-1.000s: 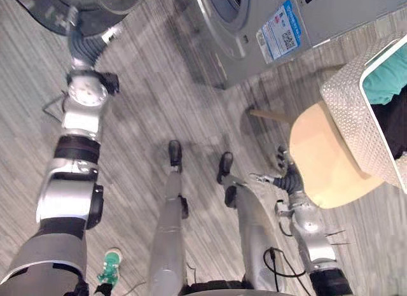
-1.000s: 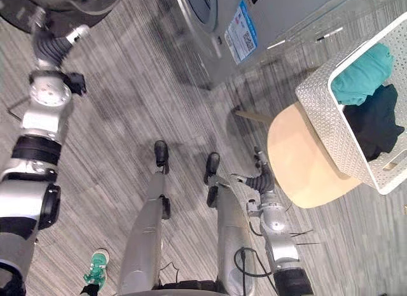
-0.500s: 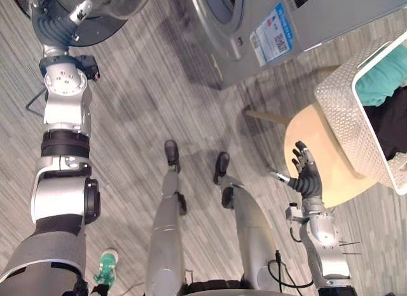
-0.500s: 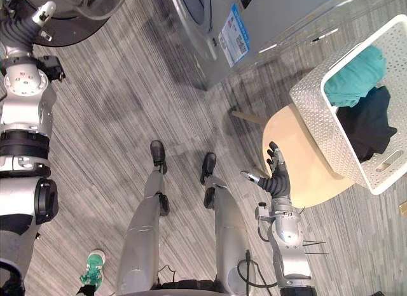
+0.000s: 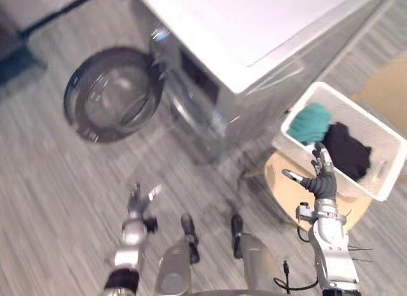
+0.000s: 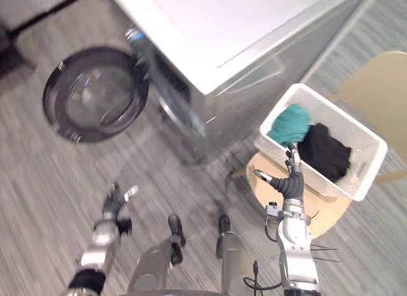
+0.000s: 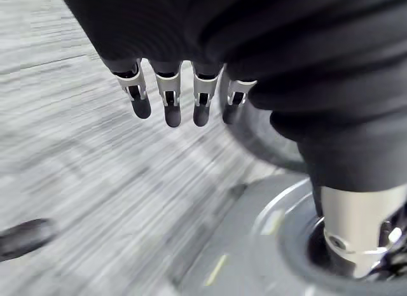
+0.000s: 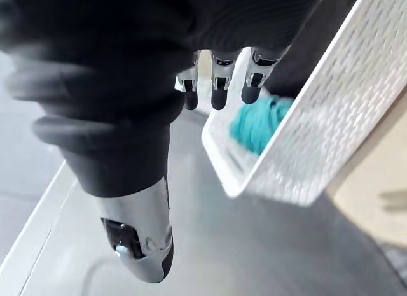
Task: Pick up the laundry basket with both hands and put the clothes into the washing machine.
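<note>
The laundry basket (image 5: 290, 140) is sitting on a wooden chair (image 5: 284, 184) to the robot's right, just beside the front corner of the washing machine (image 5: 254, 28). The basket's far end is overhanging the chair seat's edge, while its near wall is lying across the chair seat. Inside it, a teal garment (image 5: 308, 123) is bunching at the end nearer the machine and a black garment (image 5: 346, 151) is lying against it on the other side; both are staying below the rim.

The right hand (image 5: 322, 179) is reaching up in front of the basket's near wall, fingers straight and thumb spread wide, gripping nothing. Whether the fingertips are touching the wall cannot be told; in the right wrist view they are pointing toward the basket's corner.

The machine's round door (image 5: 111, 95) is hanging wide open, swung away to the left, with its edge standing over the striped grey floor (image 5: 44, 200). The left hand (image 5: 136, 202) is hovering low over that floor, well apart from the door and the basket, fingers loosely extended and holding nothing. Between the door's edge and the chair, a broad strip of floor is lying bare before the machine's front.
</note>
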### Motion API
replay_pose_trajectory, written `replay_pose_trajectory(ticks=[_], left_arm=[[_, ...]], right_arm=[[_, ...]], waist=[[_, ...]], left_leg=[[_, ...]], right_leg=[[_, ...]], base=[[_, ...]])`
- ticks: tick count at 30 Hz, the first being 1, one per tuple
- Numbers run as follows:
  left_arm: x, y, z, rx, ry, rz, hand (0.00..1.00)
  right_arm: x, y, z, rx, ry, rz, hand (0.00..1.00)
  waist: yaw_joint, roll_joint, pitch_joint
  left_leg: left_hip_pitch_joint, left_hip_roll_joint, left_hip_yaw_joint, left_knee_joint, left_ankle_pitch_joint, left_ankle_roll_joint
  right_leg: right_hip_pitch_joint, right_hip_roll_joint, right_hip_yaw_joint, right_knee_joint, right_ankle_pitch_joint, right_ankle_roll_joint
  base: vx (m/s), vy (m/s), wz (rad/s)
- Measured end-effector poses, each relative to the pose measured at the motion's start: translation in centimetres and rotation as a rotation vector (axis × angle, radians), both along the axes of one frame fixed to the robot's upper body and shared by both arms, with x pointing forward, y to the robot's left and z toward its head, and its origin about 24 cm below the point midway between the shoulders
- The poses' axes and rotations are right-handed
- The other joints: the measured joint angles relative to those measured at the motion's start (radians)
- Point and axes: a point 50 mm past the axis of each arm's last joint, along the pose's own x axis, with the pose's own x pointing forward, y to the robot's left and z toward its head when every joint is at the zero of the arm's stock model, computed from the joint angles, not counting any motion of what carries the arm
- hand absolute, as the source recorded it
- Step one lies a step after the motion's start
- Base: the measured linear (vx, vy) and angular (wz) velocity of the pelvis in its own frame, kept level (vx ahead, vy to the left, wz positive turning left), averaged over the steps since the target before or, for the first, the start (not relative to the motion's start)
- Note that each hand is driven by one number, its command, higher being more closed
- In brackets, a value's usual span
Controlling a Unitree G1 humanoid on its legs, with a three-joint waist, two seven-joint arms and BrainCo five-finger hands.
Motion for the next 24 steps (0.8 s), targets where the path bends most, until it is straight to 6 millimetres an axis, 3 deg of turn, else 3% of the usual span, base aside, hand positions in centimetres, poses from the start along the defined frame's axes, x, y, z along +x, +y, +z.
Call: replay_pose_trajectory(ticks=[3, 4, 5, 6, 7, 8, 9, 11, 13, 14, 15, 17, 19, 21, 24], left_arm=[[-2.1, 0.8, -0.8, -0.003, 0.072, 0.056, 0.00], [-3.0, 0.9, -1.0, -0.006, 0.096, 0.081, 0.00], [-3.8, 0.6, -1.4, -0.021, 0.127, 0.097, 0.00], [-4.1, 0.4, -1.5, -0.028, 0.137, 0.100, 0.00], [-4.6, 0.0, -1.7, -0.040, 0.152, 0.105, 0.00], [-4.4, -0.1, -1.7, -0.042, 0.151, 0.102, 0.00], [-4.3, -0.2, -1.7, -0.044, 0.152, 0.095, 0.00], [-4.3, -0.4, -1.7, -0.045, 0.154, 0.083, 0.00], [-4.2, -0.7, -1.7, -0.048, 0.153, 0.067, 0.00], [-4.1, -1.2, -1.8, -0.060, 0.152, 0.052, 0.00], [-3.2, -0.6, -1.6, -0.042, 0.137, 0.035, 0.00], [-1.6, 0.1, -1.1, -0.010, 0.090, 0.001, 0.00], [-0.3, -0.1, -0.7, -0.006, 0.049, -0.022, 0.00], [2.1, -0.3, 0.0, -0.009, -0.013, -0.040, 0.00], [4.1, -0.4, 0.8, 0.000, -0.071, -0.057, 0.00]], right_arm=[[0.0, 0.6, -0.2, -0.021, 0.014, 0.029, 0.00], [-0.1, 1.0, -0.5, -0.030, 0.023, 0.046, 0.00], [-0.1, 1.3, -0.6, -0.035, 0.028, 0.058, 0.00], [-0.2, 1.4, -0.7, -0.035, 0.034, 0.065, 0.00], [0.0, 1.7, -1.1, -0.040, 0.051, 0.083, 0.00], [0.3, 1.6, -1.4, -0.043, 0.063, 0.083, 0.00], [0.6, 1.4, -2.0, -0.052, 0.099, 0.084, 0.00], [0.9, 1.1, -3.0, -0.074, 0.157, 0.083, 0.00], [1.3, 1.0, -3.5, -0.102, 0.193, 0.096, 0.00], [1.8, 0.9, -3.0, -0.149, 0.188, 0.126, 0.00], [2.3, 1.4, -2.8, -0.179, 0.189, 0.163, 0.00], [3.2, 1.5, -2.3, -0.244, 0.187, 0.206, 0.00], [5.6, 2.3, -0.7, -0.346, 0.160, 0.282, 0.00], [9.4, 3.4, 2.9, -0.492, 0.091, 0.358, 0.00], [12.7, 3.1, 7.5, -0.626, 0.024, 0.355, 0.00]], waist=[[0.009, 0.006, -0.018], [0.016, 0.013, -0.019], [0.020, 0.023, -0.026], [0.022, 0.025, -0.030], [0.037, 0.023, -0.041], [0.046, 0.026, -0.042], [0.047, 0.022, -0.040], [0.050, 0.023, -0.039], [0.052, 0.037, -0.046], [0.050, 0.077, -0.050], [0.043, 0.049, -0.041], [0.044, 0.034, -0.041], [0.047, 0.034, -0.028], [0.050, 0.047, 0.033], [0.077, 0.055, 0.098]], left_leg=[[0.012, 0.095, 0.006, 0.185, -0.031, -0.014], [-0.005, 0.161, -0.019, 0.343, -0.019, 0.007], [-0.031, 0.202, -0.086, 0.486, 0.029, 0.088], [-0.057, 0.210, -0.128, 0.555, 0.064, 0.111], [-0.126, 0.172, -0.249, 0.668, 0.035, 0.078], [-0.140, 0.146, -0.286, 0.678, -0.004, 0.062], [-0.161, 0.090, -0.332, 0.653, -0.061, 0.039], [-0.167, 0.027, -0.389, 0.516, -0.101, 0.022], [-0.136, -0.034, -0.460, 0.230, -0.062, -0.018], [-0.128, -0.034, -0.486, 0.087, 0.068, -0.012], [-0.119, -0.053, -0.465, 0.085, 0.062, 0.002], [-0.128, -0.087, -0.455, 0.036, 0.084, 0.022], [-0.151, -0.117, -0.438, -0.005, 0.112, 0.041], [-0.194, -0.144, -0.439, -0.052, 0.157, 0.064], [-0.250, -0.160, -0.455, -0.109, 0.209, 0.078]], right_leg=[[0.059, 0.064, 0.056, -0.039, -0.005, -0.004], [0.107, 0.093, 0.086, -0.064, -0.004, -0.009], [0.157, 0.125, 0.114, -0.085, -0.003, -0.017], [0.181, 0.128, 0.140, -0.102, 0.002, -0.025], [0.201, 0.136, 0.212, -0.131, 0.007, -0.034], [0.206, 0.131, 0.238, -0.133, 0.009, -0.036], [0.217, 0.122, 0.284, -0.139, 0.010, -0.037], [0.243, 0.116, 0.335, -0.146, 0.011, -0.036], [0.252, 0.119, 0.349, -0.146, 0.017, -0.020], [0.256, 0.142, 0.364, -0.150, 0.014, 0.011], [0.258, 0.118, 0.368, -0.164, 0.007, 0.036], [0.230, 0.079, 0.366, -0.174, 0.019, 0.058], [0.185, 0.054, 0.369, -0.180, 0.033, 0.081], [0.126, 0.032, 0.367, -0.183, 0.053, 0.093], [0.060, 0.024, 0.357, -0.197, 0.075, 0.100]], base=[[0.21, -0.145, -0.94], [0.25, -0.166, -1.14], [0.34, -0.179, -1.11], [0.36, -0.081, -1.31], [0.31, -0.017, -1.15], [0.25, 0.055, -1.41], [0.23, 0.067, -1.03], [0.22, 0.123, -0.95], [0.17, 0.182, -0.84], [0.13, 0.186, -0.67], [0.14, 0.191, -0.49], [0.09, 0.192, -0.01], [-0.02, 0.163, 0.00], [-0.11, 0.145, 0.07], [-0.13, 0.082, 0.17]])
